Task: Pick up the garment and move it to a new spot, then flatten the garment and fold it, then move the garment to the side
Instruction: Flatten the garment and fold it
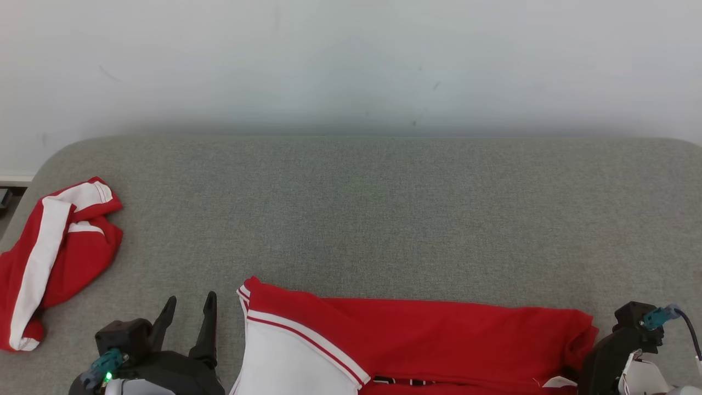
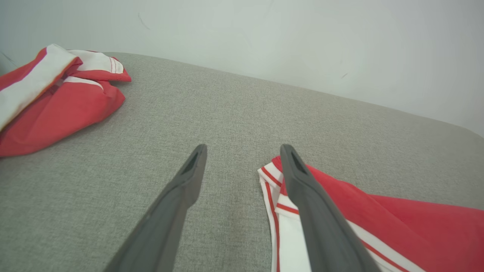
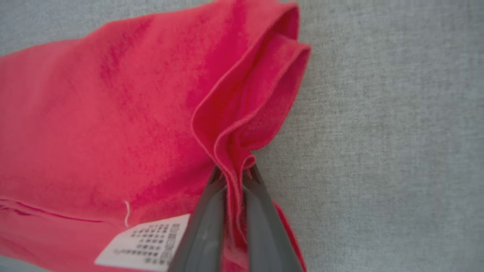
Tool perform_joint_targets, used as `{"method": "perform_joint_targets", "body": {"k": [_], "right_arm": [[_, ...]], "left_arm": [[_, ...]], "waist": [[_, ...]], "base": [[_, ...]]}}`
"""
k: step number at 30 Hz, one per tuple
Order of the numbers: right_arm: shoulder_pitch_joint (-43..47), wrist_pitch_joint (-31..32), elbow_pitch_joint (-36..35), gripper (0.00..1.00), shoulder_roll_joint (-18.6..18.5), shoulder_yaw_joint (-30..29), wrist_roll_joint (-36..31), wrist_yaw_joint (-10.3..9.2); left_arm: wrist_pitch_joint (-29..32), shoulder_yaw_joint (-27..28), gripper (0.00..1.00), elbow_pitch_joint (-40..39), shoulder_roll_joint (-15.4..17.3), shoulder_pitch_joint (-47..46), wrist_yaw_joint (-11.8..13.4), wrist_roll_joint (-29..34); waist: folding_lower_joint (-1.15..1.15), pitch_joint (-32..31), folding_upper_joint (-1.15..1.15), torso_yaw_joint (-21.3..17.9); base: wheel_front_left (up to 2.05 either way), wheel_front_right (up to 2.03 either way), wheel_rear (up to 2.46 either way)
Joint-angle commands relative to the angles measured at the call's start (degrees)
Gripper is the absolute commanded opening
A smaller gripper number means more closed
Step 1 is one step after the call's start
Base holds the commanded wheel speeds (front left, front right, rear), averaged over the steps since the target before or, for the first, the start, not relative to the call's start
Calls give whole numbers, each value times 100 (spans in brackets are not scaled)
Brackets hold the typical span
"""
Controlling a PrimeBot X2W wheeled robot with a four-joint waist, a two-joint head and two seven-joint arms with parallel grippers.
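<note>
Spare garment (image 1: 55, 258): crumpled red-and-white heap at the far left edge of the worktop (image 1: 384, 219), well apart from the work, so it looks set aside rather than in hand.
Left gripper (image 1: 186, 307): fingers spread, empty, low over bare grey cloth just left of the garment's white-striped corner; it seems idle, staying where it is while the right gripper alone moves the garment.
Garment (image 1: 417, 334): red with a white panel, lying along the near edge, spread wide but rumpled at its right end.
Label (image 3: 145, 241): white care tag on the garment, just left of the right fingers, so this end looks like an inside seam or hem.
Right gripper (image 3: 234, 177): fingers pressed together, pinching a bunched red fold at the garment's right end, likely to carry or tension it.
</note>
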Motion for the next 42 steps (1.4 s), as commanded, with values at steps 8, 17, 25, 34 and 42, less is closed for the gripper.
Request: {"method": "perform_joint_targets", "body": {"k": [8, 17, 25, 34, 42], "right_arm": [[-471, 70, -52, 0, -11, -559, -505, -10], [-1210, 145, -126, 0, -5, -1672, -1710, -10], [-1461, -84, -620, 0, -201, -2352, -2760, -10], [-1587, -358, -956, 0, -406, -2721, -3466, -10], [-1143, 271, -1054, 0, -104, -1732, -2821, -10]], "left_arm": [[9, -27, 100, -36, 67, -81, -12, -68], [-18, -67, 100, -61, 89, -120, -40, -61], [21, -112, 100, -69, 120, -115, -19, -66], [51, -156, 100, -89, 138, -92, 6, -82], [55, -206, 100, -99, 121, 30, 42, -116]], "waist": [[0, 42, 0, -48], [0, 162, 0, 35], [0, 189, 0, 157], [0, 160, 0, 252], [0, 26, 0, 192]], "base": [[0, 0, 0], [0, 0, 0], [0, 0, 0], [0, 0, 0], [0, 0, 0]]}}
